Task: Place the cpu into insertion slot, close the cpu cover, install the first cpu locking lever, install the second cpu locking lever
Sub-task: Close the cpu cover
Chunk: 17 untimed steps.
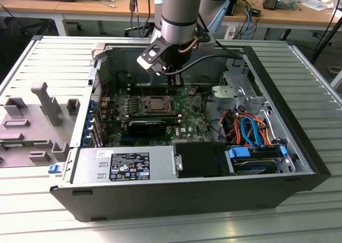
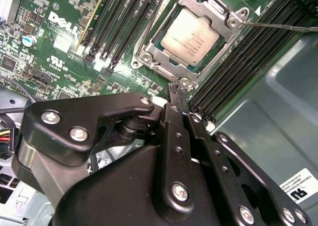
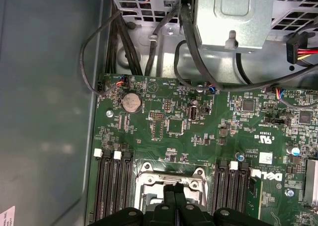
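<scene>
The black gripper (image 2: 177,89) has its fingers pressed together with nothing between them, right by the socket's edge. The cpu (image 2: 191,35) lies flat in the insertion slot (image 2: 144,57), with the cpu cover (image 2: 222,18) down around it.

ribbed metal table (image 1: 59,56), open computer case (image 1: 187,194) on it, grey fixture (image 1: 32,124) beside

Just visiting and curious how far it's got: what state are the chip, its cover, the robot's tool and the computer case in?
chip: seated in the socket.
cover: down over the chip, which shows through its window.
thin lever: sticks out from the socket's corner; latching unclear.
tool: shut, tips at the socket's edge.
computer case: lying on its side, open on top.
</scene>
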Tool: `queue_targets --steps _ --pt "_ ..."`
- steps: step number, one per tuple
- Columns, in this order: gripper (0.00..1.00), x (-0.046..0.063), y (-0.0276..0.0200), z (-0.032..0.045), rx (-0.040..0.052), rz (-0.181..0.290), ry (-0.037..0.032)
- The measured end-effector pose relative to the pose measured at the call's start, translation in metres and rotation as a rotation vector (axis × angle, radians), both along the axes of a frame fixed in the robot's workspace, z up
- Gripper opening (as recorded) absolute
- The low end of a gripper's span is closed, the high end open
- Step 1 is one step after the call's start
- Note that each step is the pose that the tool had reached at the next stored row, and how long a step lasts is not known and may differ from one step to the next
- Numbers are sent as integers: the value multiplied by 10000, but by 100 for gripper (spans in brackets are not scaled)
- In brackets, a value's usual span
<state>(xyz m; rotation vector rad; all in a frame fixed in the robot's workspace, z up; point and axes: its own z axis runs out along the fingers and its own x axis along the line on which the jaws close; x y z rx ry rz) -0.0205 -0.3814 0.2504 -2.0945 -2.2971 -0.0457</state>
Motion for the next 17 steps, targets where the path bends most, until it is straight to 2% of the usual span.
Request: queue_targets --steps 17 --pt "11 -42 0 -4 1 0 0"
